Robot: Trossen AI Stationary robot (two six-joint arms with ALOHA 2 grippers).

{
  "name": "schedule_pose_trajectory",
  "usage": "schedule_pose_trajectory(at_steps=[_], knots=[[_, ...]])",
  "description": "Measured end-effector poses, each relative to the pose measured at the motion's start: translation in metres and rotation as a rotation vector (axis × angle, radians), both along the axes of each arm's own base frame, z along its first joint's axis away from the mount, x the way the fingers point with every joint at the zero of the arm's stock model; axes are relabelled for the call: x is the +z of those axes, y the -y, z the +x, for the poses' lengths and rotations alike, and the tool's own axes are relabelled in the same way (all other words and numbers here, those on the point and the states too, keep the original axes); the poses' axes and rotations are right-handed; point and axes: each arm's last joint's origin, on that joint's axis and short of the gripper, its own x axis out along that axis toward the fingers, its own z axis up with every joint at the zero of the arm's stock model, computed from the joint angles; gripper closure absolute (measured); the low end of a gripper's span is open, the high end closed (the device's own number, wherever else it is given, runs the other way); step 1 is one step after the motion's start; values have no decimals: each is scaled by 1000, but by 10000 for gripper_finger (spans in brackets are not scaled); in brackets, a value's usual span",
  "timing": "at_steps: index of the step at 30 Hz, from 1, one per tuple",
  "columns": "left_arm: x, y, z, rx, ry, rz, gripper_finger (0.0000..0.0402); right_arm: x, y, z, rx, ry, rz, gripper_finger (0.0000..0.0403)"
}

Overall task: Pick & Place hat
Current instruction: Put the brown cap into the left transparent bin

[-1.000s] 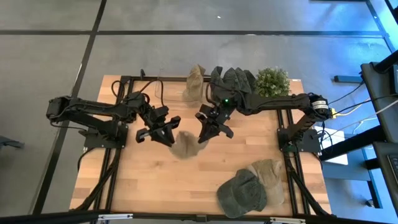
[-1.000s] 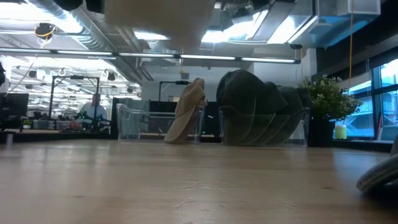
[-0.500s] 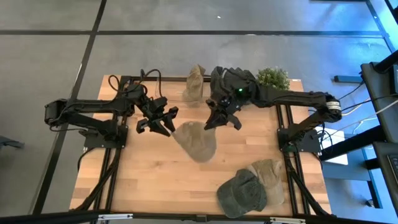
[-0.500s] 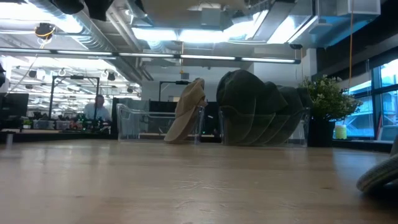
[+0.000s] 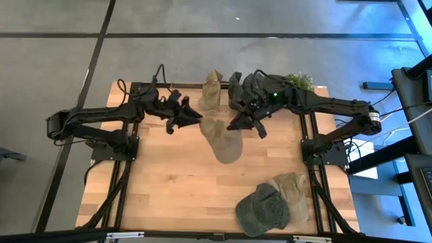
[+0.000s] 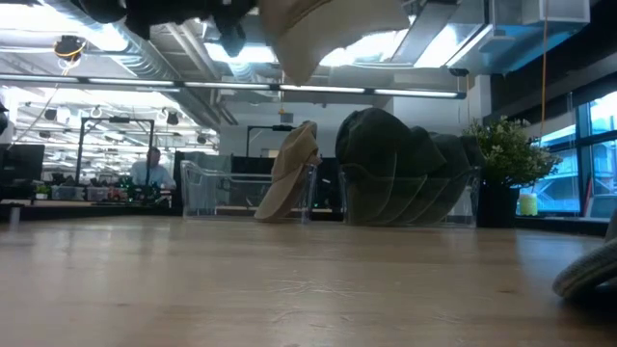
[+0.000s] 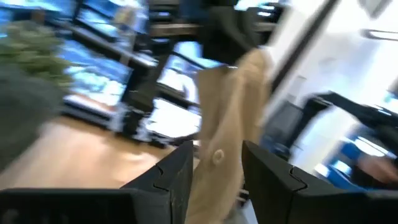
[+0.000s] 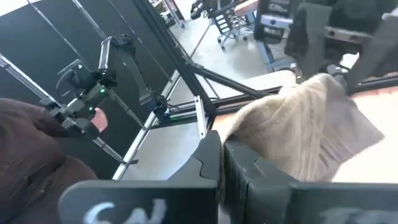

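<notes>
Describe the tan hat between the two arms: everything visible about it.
The tan hat is soft khaki cloth, limp and creased, with a small round eyelet or snap visible in the left wrist view. It hangs in the air above the wooden table, between both arms: the right pincer grips one edge, fingers shut on the fabric, and the left pincer is part open at the other. Its loose bulk sags below the pincers, near the back of the table.

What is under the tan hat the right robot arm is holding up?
Only bare wooden table lies under the floppy tan cloth hat, held aloft by the right gripper alone. The patch directly beneath it is hidden from above.
</notes>
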Motion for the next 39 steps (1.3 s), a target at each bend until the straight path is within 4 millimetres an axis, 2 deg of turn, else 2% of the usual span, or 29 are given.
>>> schedule_pose_trajectory(at_steps=[5,13,21,26,30,39], knots=[[-5,-3,1,122,-47,-26,246,-3,1,3,-17,-11,-3,398],[-2,-11,1,383,-11,-47,204,-2,1,1,-47,-17,-10,400],[5,-14,-4,435,35,20,199,-5,2,1,-88,-52,-13,400],[11,-21,-14,482,64,77,200,-7,2,0,-96,-82,10,400],[16,-24,-20,500,87,42,199,-9,3,0,-109,-106,4,400],[16,-21,-20,480,90,-16,203,-8,10,2,-362,-89,-89,399]])
